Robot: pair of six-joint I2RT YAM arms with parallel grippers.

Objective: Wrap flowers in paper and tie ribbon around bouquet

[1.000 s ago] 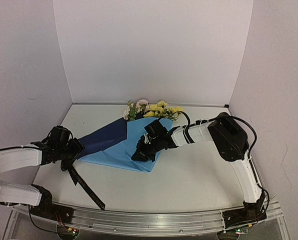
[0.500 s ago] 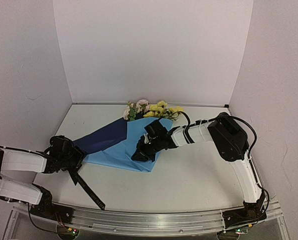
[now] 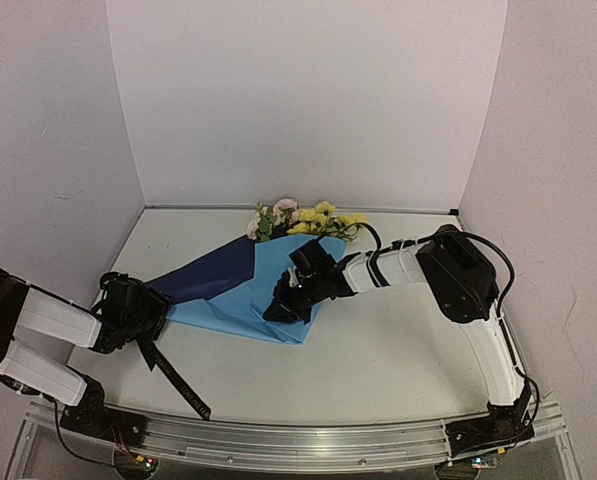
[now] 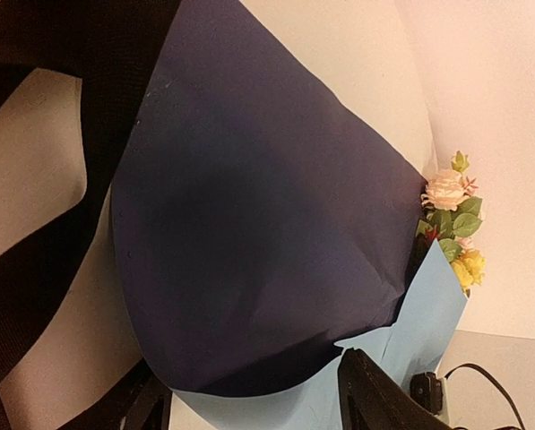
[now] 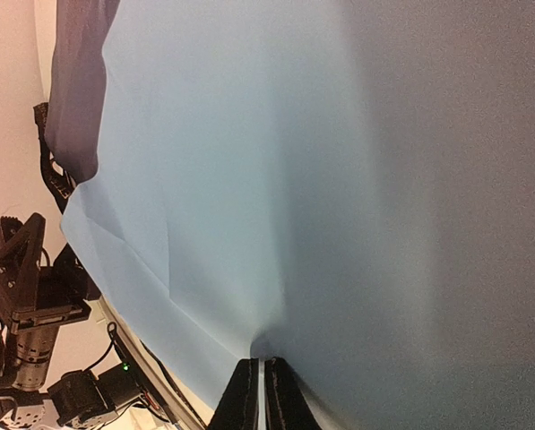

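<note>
The flowers (image 3: 303,218), yellow and pink, stick out of the far end of the paper (image 3: 248,300). The paper is folded round them, with a navy flap (image 3: 203,275) over light blue. My right gripper (image 3: 283,305) is shut on a pinch of the light blue paper (image 5: 294,179), its fingertips (image 5: 249,390) pressed together. My left gripper (image 3: 143,312) stands open at the bouquet's narrow left end. The navy paper (image 4: 249,224) tip lies between its fingers (image 4: 375,399). The black ribbon (image 3: 173,375) runs from under that gripper toward the near edge. It also shows as a blurred band (image 4: 43,251) in the left wrist view, where the flowers (image 4: 451,215) are at the right.
White walls close the table (image 3: 398,350) in on three sides. A metal rail (image 3: 298,440) with the arm bases runs along the near edge. The right arm's elbow (image 3: 458,270) hangs over the table's right part.
My left arm has moved toward the near right, carrying its gripper a little nearer and lower at the paper's narrow end. The right arm and the bouquet have stayed put.
</note>
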